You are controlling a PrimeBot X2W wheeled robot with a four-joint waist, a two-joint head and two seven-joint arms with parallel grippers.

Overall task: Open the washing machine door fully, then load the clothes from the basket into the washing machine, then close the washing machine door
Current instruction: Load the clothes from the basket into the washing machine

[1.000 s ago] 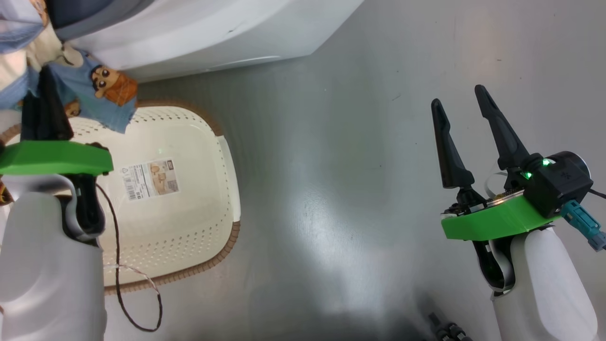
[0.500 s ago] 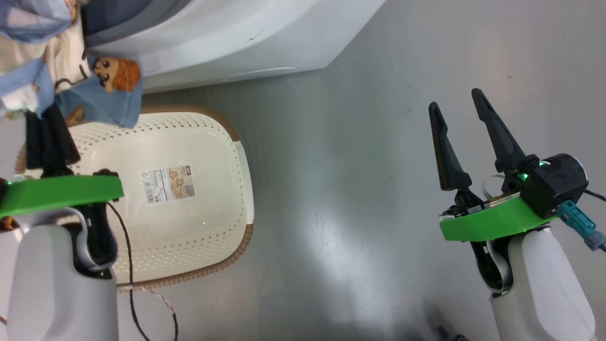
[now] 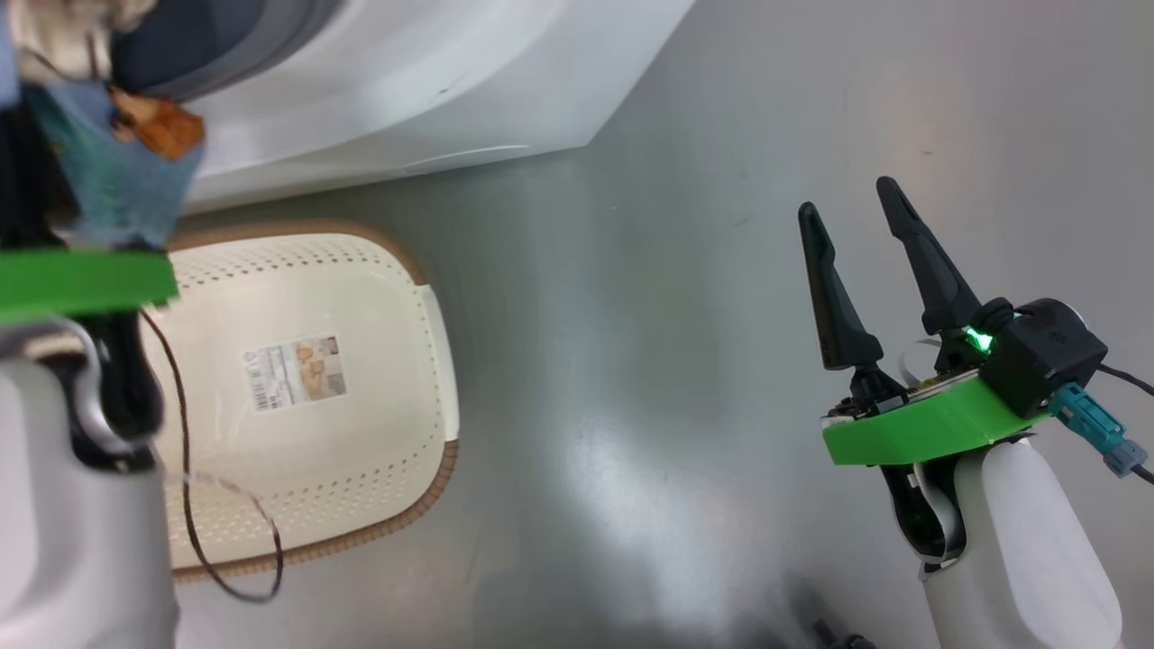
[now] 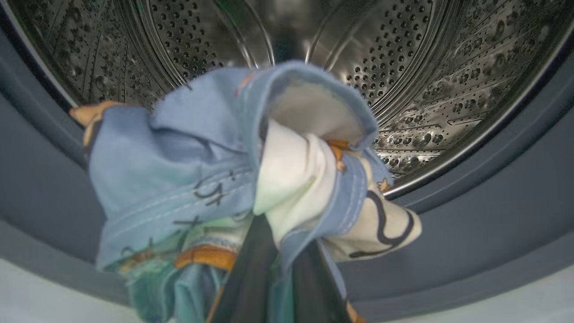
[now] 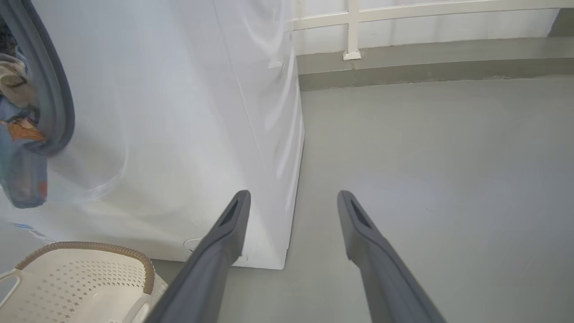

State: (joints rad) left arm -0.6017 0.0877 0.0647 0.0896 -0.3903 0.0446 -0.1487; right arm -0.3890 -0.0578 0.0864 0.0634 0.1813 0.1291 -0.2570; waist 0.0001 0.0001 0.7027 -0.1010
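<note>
— Fingers (image 4: 251, 273) of your left gripper (image 4: 279, 233) are clamped on the clothes (image 4: 202, 157).
— Where does that put them?
— At your washer's (image 3: 406, 72) mouth: over the seal (image 4: 471, 233), with the drum (image 4: 426, 67) beyond. Your right gripper (image 3: 846, 196) is spread wide, holding nothing, over the floor (image 3: 631, 361) right of the basket (image 3: 361, 270).

The clothes (image 4: 179, 152) are light blue with orange-brown prints and a cream-white piece. The basket (image 3: 397, 361) is cream-white, dotted with holes, its rim brown. The washing machine (image 5: 179, 112) is white.
</note>
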